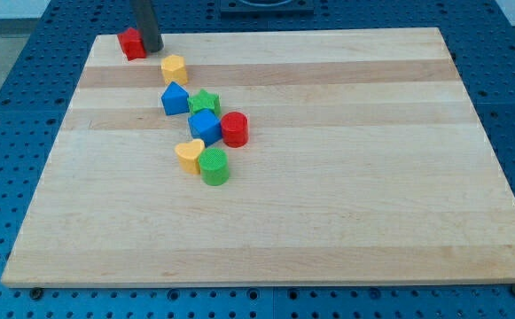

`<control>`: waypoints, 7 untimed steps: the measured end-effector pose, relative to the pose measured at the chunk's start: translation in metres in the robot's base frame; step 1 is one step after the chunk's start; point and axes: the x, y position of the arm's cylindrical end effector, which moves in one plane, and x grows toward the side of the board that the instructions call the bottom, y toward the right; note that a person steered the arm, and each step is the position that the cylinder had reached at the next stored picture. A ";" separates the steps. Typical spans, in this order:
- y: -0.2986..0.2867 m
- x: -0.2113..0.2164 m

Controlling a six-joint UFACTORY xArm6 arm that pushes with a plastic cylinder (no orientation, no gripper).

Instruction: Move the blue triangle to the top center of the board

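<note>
Board [346, 177] carried eight blocks, and crowding was the likely hazard. Blue triangle [175, 98] sat left of centre, touching the green star [205, 101], with the yellow block [175, 67] just above; a careless push could have dragged both along. My tip [152, 49], a bare rod with no pincer to part or close, stood at the top left beside the red block [132, 42]. Count: two blue, two green, two yellow, two red... eight in all
</note>
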 end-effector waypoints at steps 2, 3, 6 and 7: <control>0.060 0.010; 0.059 0.034; 0.042 0.103; 0.030 0.112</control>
